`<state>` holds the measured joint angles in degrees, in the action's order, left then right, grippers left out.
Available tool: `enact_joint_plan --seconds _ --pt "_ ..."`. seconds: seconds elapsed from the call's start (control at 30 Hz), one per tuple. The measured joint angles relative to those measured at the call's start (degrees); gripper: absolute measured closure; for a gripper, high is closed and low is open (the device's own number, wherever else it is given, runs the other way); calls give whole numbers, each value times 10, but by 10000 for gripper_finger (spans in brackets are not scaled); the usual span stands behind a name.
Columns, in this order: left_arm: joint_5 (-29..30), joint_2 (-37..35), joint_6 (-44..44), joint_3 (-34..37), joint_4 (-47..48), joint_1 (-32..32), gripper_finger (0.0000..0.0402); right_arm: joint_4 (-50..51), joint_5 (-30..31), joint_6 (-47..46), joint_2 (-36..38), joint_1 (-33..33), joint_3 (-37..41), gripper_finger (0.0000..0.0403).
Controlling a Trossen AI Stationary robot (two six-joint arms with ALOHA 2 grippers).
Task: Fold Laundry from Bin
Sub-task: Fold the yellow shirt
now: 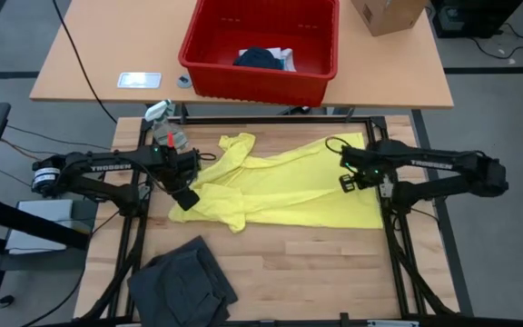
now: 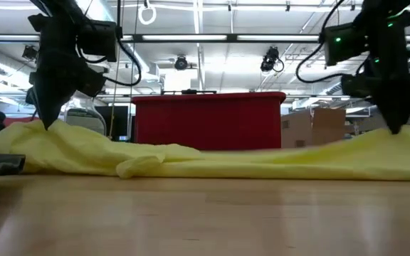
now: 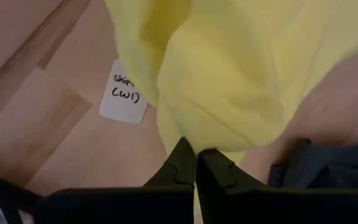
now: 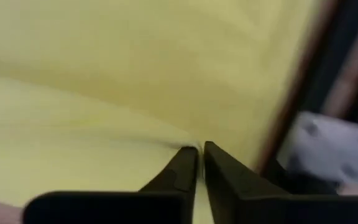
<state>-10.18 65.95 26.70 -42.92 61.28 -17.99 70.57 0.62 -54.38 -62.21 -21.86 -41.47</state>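
A bright yellow garment (image 1: 289,186) lies spread across the wooden table, most of it flat. My left gripper (image 1: 187,196) is shut on its left end, and my right gripper (image 1: 382,187) is shut on it near its right edge. Both point down. A dark grey garment (image 1: 184,277) lies folded at the near left. On the table behind stands the red bin (image 1: 261,82), with dark blue cloth (image 1: 257,58) and white cloth in it. My left gripper pinches the yellow garment's left end (image 3: 197,140) between its two fingers, from above. The cloth rises to a low peak under the fingers (image 2: 48,126); most of the rest lies on the table. One layer or several, I cannot tell. My right gripper pinches a small pucker of the yellow cloth (image 4: 188,144) at its fingertips, from above, close to the garment's right edge. Wrinkles run into the fingertips. In the low view the cloth there (image 2: 393,134) rises in a peak to the fingertips.
A white label (image 3: 124,99) lies on the wood beside the garment's left end. A spray bottle (image 1: 159,113) stands at the far left. A brown cardboard box (image 1: 384,14) sits at the back right. The near middle of the table (image 1: 316,272) is bare wood.
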Motion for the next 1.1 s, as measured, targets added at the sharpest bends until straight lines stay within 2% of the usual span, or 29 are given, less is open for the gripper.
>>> enact_joint_plan --seconds 0.13,0.3,0.43,0.53,0.63,0.73,0.87,1.1 --pt "-13 0 42 0 9 -16 359 -73 -19 30 -9 -38 -1 312" --pt "-17 0 69 0 15 -18 280 -63 -14 27 -3 -58 -12 237" --pt "-56 -9 83 0 47 -17 228 -64 -100 44 13 -22 -14 213" --pt "-98 -25 98 0 38 2 209 -68 -99 20 18 42 5 218" --pt "-122 -31 112 0 5 52 213 -123 -94 -13 17 104 45 231" --pt "-92 -21 139 10 -31 110 228 -227 -85 -58 11 157 92 247" --pt "-40 3 168 26 -37 154 240 -330 -68 -103 -15 205 151 273" --pt "-14 29 187 53 -20 195 241 -350 -65 -121 -43 284 180 322"
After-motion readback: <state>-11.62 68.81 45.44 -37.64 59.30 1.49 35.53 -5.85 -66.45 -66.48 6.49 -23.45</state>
